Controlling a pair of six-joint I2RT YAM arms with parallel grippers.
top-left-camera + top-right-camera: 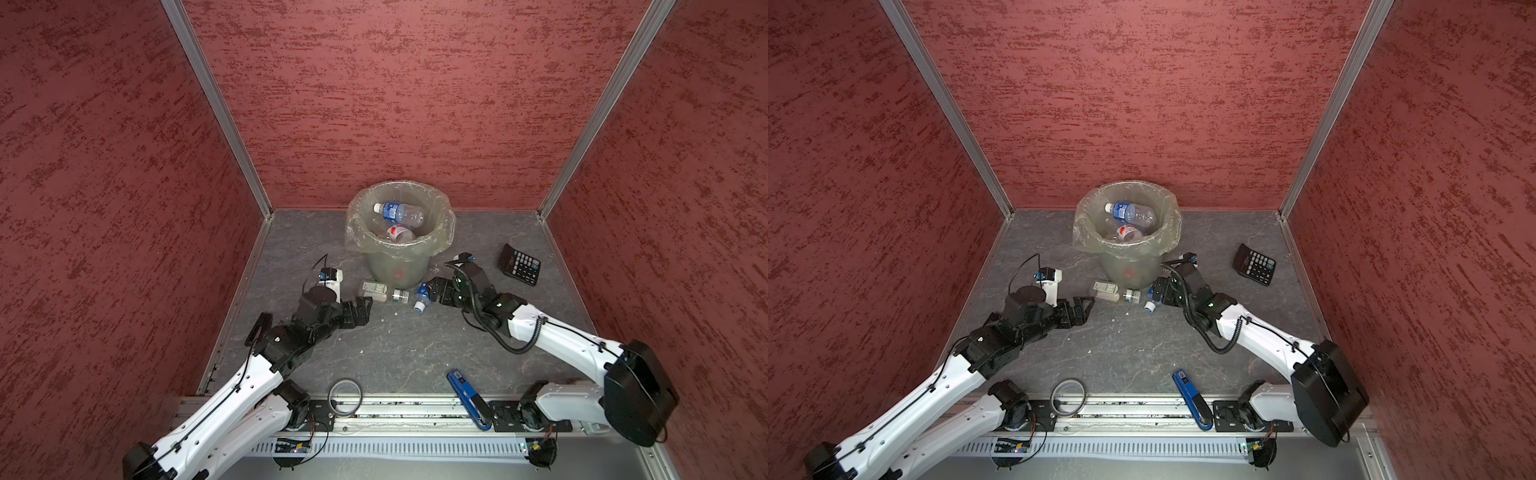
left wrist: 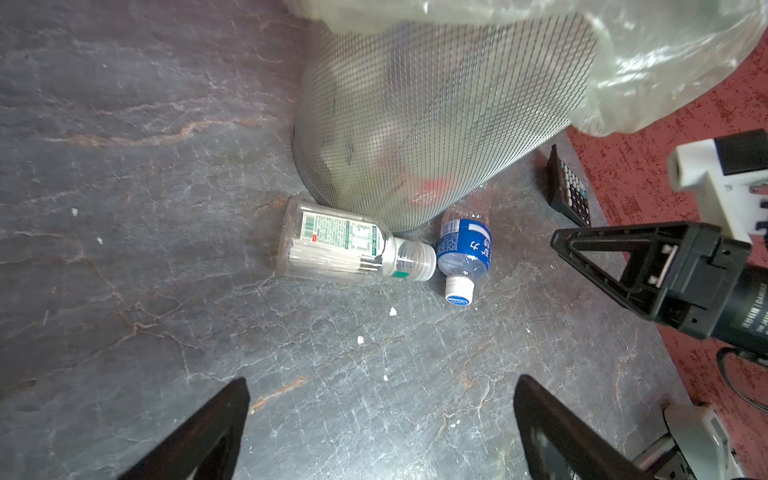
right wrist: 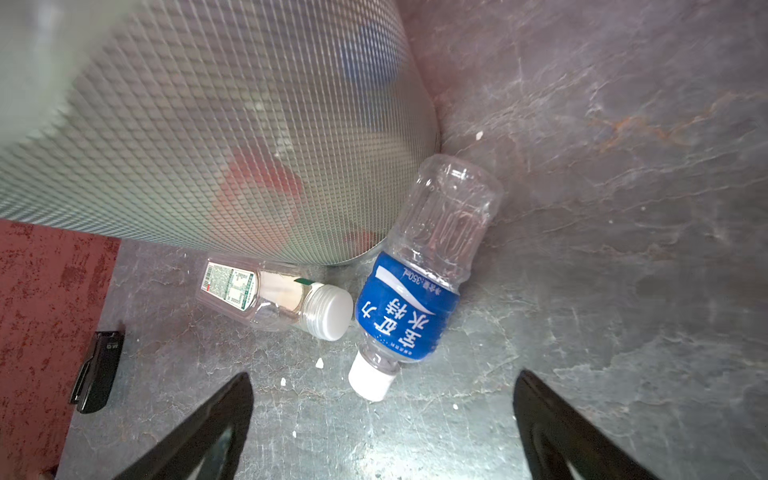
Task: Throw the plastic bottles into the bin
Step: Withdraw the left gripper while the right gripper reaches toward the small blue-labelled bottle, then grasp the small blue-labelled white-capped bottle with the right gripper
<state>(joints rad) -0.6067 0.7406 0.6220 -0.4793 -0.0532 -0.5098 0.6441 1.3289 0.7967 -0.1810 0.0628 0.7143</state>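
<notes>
The left gripper [image 2: 381, 380] and right gripper [image 3: 382, 376] are wide open and empty; the blue bottle [image 3: 409, 316] looks light, squashy and slippery, so grab its middle.

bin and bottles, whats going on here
A two-armed robot is clearing plastic bottles into the bin; a few already lie inside. Two are left on the floor at its base: a white-label bottle and a blue-label bottle. The left gripper and right gripper hover beside them, fingers open, holding nothing.
</notes>
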